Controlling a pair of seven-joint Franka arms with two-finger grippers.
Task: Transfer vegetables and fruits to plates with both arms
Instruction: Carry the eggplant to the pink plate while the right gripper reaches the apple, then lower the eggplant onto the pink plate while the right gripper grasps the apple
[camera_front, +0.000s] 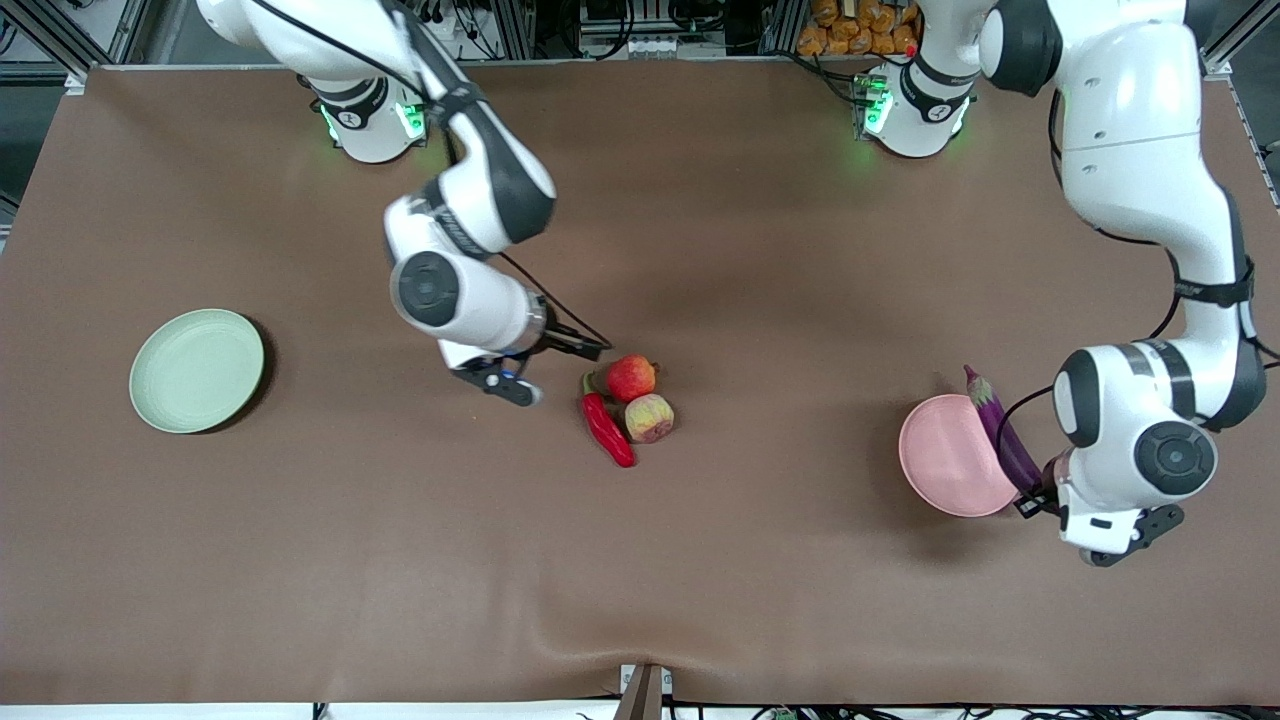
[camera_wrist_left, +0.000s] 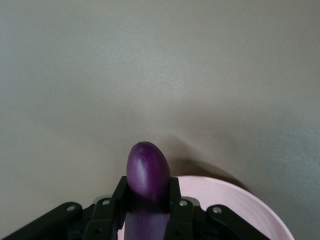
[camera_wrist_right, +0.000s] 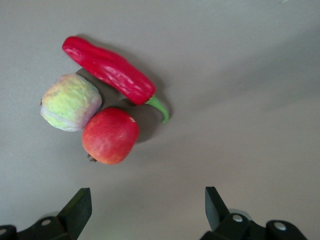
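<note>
Brown cloth covers the table (camera_front: 700, 600). Left gripper (camera_wrist_left: 147, 210) grips the eggplant (camera_front: 1003, 440) over the pink plate (camera_front: 945, 455); the green plate (camera_front: 196, 370) is bare. Right gripper (camera_wrist_right: 147, 207), wide apart, hangs by the pomegranate (camera_front: 631, 377), peach (camera_front: 649, 418) and chili (camera_front: 607, 428), all waiting.

a brown table cover (camera_front: 700, 580) is spread flat; orange packets (camera_front: 860, 25) are stacked at twelve o'clock past its edge.

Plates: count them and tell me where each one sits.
2. The pale green plate lies bare toward the right arm's end of the table. The pink plate lies toward the left arm's end, under the eggplant held by the left end effector. None seems hidden.
</note>
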